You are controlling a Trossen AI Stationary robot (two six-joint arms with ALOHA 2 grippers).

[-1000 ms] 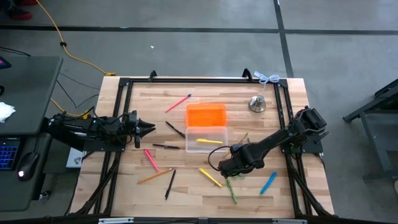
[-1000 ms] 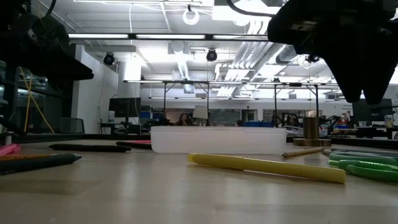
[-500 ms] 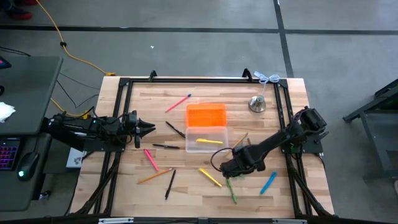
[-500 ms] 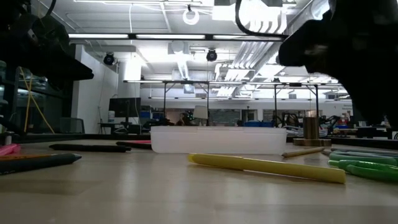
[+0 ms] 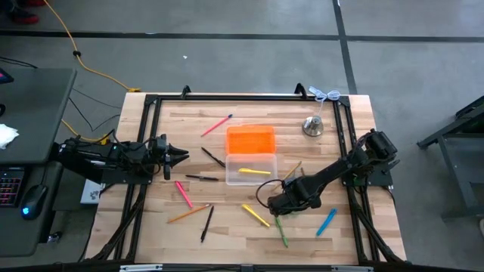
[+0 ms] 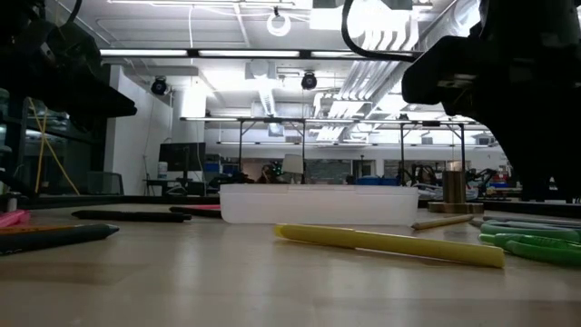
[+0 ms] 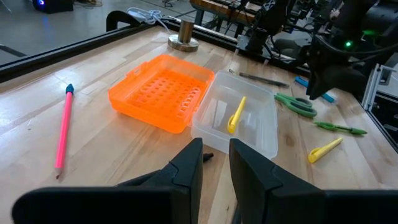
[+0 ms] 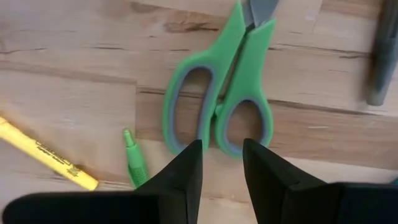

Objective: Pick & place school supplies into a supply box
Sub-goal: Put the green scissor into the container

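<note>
from overhead my right gripper (image 5: 277, 202) is a dark lump low over the table, and the scissors (image 8: 219, 106) under it are almost wholly hidden there. only the right wrist view shows them properly: green handles with grey lining, closed, lying flat, the loops just ahead of my fingertips (image 8: 186, 163), the blade tips cut off at the frame edge. the fingers stand a little apart with a clear gap, holding nothing, lined up on the junction between the two loops. a green pen (image 8: 135, 160) tip and a yellow marker (image 8: 46, 155) lie just beside one finger; a dark pen is cut off at the far edge.

the low view gives me only the right arm as a black silhouette, so i cannot tell from it how close the gripper is to the wood. it does show the supply box (image 6: 318, 204) as a pale tub well apart from the gripper.

my left gripper (image 7: 214, 158) waits at the table's edge, fingers narrowly apart, empty. its view shows what the overhead only hints at: a yellow pen (image 7: 236, 115) inside the clear box, the orange lid (image 7: 160, 91) folded open beside it.
</note>
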